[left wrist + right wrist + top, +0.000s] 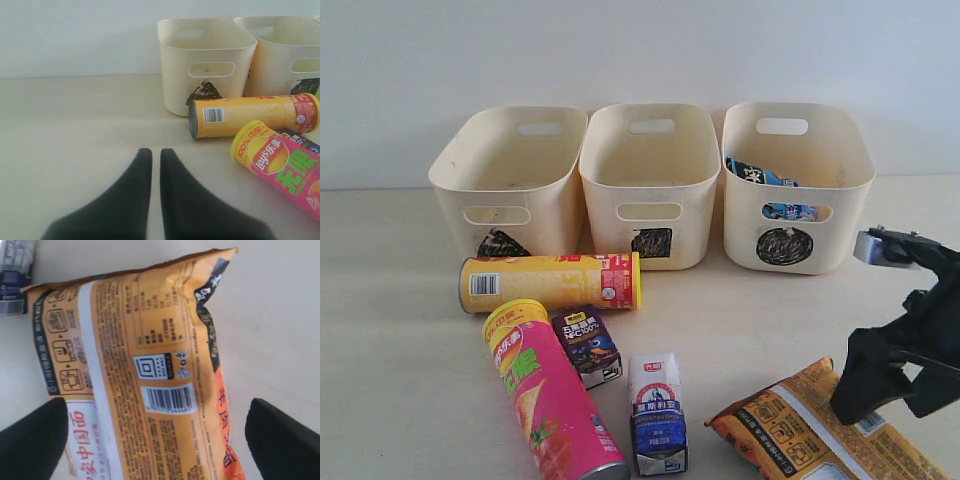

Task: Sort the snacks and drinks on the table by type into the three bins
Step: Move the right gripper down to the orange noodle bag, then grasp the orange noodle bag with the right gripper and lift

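Broadly, the surface (380,350) carries three bins in a far row: triangle bin (510,170) left, square bin (650,165) middle, circle bin (800,170) right. Two tubes lie near-left, the yellow tube (550,282) farther than the pink tube (545,395). Of two bags, the orange bag (790,430) lies near-right and the blue bag (760,175) sits inside the circle bin. Two cartons, a purple carton (587,345) and a white-blue carton (657,412), stand between them. Only the left wrist view shows the left gripper (156,155), raised, pressed together, empty. The right gripper (155,407) tilts down over the orange bag, spread wide; its wrist view and the exterior view show the barcode (167,399).
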